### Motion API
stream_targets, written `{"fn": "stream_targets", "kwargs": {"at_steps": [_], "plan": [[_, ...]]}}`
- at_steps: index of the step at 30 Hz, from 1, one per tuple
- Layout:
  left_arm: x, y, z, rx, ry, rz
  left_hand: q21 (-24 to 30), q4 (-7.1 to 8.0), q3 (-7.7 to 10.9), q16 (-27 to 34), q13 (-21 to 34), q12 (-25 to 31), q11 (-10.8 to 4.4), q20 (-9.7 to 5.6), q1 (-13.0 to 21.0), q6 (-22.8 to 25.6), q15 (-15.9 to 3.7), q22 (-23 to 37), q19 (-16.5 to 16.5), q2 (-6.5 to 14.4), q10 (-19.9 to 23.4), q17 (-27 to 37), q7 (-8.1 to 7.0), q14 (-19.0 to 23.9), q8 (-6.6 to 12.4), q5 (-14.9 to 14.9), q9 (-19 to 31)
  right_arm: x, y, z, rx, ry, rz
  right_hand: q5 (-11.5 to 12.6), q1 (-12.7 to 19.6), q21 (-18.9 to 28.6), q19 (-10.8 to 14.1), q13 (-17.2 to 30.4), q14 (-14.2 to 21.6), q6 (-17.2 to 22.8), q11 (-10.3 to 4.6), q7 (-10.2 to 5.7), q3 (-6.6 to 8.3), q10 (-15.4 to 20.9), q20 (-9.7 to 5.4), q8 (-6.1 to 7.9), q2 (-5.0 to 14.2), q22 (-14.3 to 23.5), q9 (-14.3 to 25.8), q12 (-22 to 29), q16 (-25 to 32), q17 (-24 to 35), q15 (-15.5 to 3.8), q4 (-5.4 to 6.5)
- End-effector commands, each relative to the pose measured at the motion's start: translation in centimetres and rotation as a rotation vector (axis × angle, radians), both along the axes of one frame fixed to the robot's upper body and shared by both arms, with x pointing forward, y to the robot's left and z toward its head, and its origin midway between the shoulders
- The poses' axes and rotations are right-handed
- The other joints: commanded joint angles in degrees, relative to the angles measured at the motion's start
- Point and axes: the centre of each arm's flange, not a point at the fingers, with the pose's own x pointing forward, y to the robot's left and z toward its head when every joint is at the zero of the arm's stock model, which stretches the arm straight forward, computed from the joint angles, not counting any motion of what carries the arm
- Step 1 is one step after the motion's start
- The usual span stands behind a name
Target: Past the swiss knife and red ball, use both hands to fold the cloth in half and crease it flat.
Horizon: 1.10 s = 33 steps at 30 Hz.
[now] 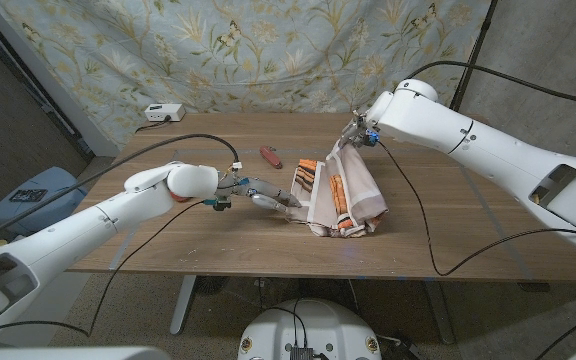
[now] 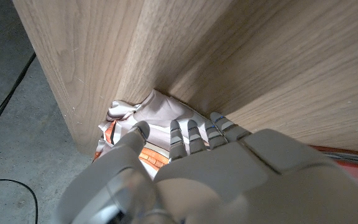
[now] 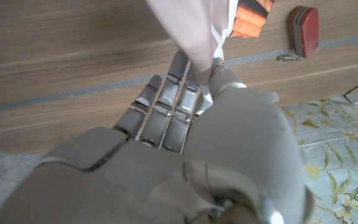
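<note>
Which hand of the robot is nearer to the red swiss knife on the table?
Left. The left hand reaches the cloth just in front of the swiss knife; the right hand holds the cloth's raised edge farther to the side.

the wooden table [image 1: 168,240] carries a red swiss knife [image 1: 270,157] and a striped cloth [image 1: 343,200].

- Your left arm reaches low across the table, and the left hand [image 1: 264,199] has its fingers stretched onto the cloth [image 1: 343,190].
- Your right arm is raised, and the right hand [image 1: 360,131] pinches the cloth's upper edge.
</note>
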Motion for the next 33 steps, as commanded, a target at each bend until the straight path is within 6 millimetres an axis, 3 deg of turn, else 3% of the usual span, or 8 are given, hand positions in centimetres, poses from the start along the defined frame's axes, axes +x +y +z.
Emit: {"fn": "stream_targets", "kwargs": {"at_steps": [1,33], "plan": [[0.3,0.2,-0.1,-0.005,0.009,0.004,0.1,-0.30,0.30,0.1,0.1,0.0,0.09,0.38,0.4,0.5,0.17,0.4,0.4,-0.2,0.3,0.2,-0.18,0.4,0.00,-0.2,0.1,-0.2,1.5,0.6,-0.007,-0.008,0.036,-0.1,0.8,0.0,0.4,0.2,0.6,0.3,0.39,0.58,-0.14,0.3,0.48,-0.31,0.12,0.0,0.2,0.1,-0.1,0.1,-6.37,0.01],[0.5,-0.3,-0.1,-0.020,0.018,0.018,0.0,-0.50,0.32,0.1,0.2,-0.1,0.06,0.42,0.4,0.5,0.12,0.4,0.3,0.0,0.4,0.2,-0.13,0.5,-0.02,-0.2,0.1,2.6,4.9,1.4,-0.025,0.005,0.170,-0.3,2.0,0.0,0.7,0.1,0.6,0.4,1.07,0.91,-0.97,0.0,1.00,-0.76,0.65,0.0,0.4,0.1,-0.2,0.6,-6.08,0.06]]}}
